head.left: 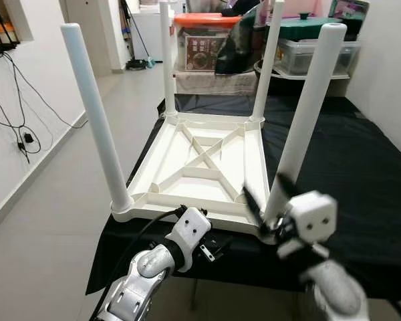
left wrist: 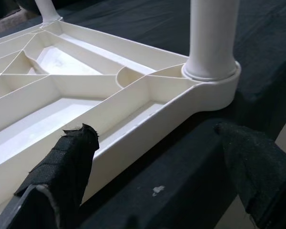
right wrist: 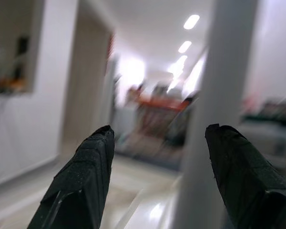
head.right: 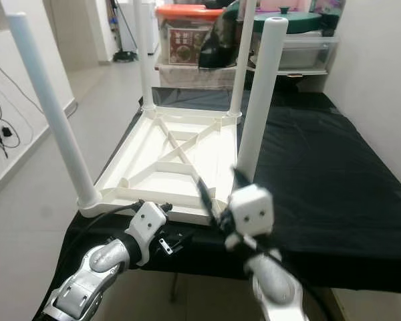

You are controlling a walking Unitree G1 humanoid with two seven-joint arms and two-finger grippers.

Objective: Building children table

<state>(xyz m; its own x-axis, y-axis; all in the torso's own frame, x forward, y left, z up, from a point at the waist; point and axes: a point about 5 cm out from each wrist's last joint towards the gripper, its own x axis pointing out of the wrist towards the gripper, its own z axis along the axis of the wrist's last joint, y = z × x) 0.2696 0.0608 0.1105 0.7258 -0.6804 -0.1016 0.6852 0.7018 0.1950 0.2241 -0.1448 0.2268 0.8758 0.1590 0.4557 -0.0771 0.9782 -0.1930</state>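
In the left eye view, the left gripper (head.left: 210, 249) sits in front of the near rim of the white table (head.left: 200, 170), upturned on a black cloth (head.left: 347, 167). Left wrist view: fingers (left wrist: 66, 167) spread apart. Right wrist view: right gripper (right wrist: 157, 176) released, blurred leg (right wrist: 214, 114) just beside it.

A black cloth (head.left: 361, 167) covers the surface; behind it, storage boxes (head.left: 207, 47) hold what may be clutter.

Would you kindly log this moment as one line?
table: upside down, four legs in | left gripper: open at rim | right gripper: open by near leg
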